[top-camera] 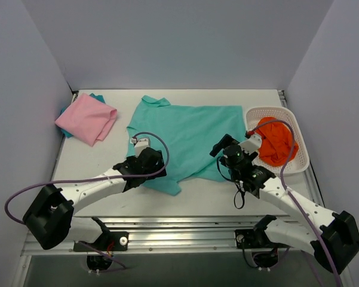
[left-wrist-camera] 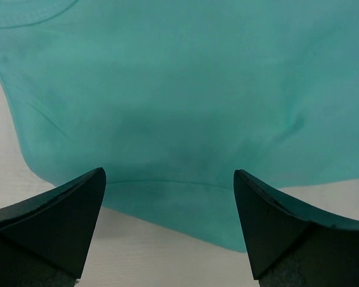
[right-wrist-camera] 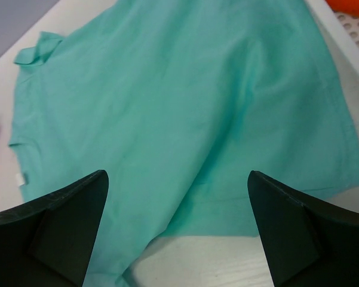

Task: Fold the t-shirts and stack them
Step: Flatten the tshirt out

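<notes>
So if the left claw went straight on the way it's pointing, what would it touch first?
Most likely the teal shirt, close to its near edge. The open left claw has nothing else ahead of it. How far off the cloth lies is hard to judge.

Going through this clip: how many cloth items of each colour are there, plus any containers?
Mint shirt: 1
Pink shirt: 1
Orange cloth, in the basket: 1
Teal cloth, mostly hidden under the pink: 1
Basket: 1
Total: 5
</notes>
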Robot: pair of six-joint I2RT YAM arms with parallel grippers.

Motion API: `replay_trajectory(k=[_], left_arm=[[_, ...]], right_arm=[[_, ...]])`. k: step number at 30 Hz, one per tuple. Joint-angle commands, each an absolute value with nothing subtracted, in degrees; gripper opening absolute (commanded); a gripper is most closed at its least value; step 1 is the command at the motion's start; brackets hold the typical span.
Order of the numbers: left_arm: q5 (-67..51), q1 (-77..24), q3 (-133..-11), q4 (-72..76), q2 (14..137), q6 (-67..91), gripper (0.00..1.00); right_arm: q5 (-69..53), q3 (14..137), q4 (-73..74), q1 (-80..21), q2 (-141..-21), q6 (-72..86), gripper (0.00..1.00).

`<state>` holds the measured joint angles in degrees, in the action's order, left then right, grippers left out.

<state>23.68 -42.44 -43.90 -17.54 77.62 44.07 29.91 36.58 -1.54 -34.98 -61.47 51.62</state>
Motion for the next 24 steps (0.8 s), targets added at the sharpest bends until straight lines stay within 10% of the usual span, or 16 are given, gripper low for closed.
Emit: replay_trajectory(k=[1,24], left_arm=[[26.7,-46.9,-42.8,-17.2,72.3,53.2,0.97],[29.4,-54.3,-37.4,-27.6,70.8,60.2,0.97]], right_arm=[[33.6,35.7,2.2,-38.2,-55.8,55.4,0.98],[20.5,21.1,-6.8,-37.0,-58.6,61.8,0.96]])
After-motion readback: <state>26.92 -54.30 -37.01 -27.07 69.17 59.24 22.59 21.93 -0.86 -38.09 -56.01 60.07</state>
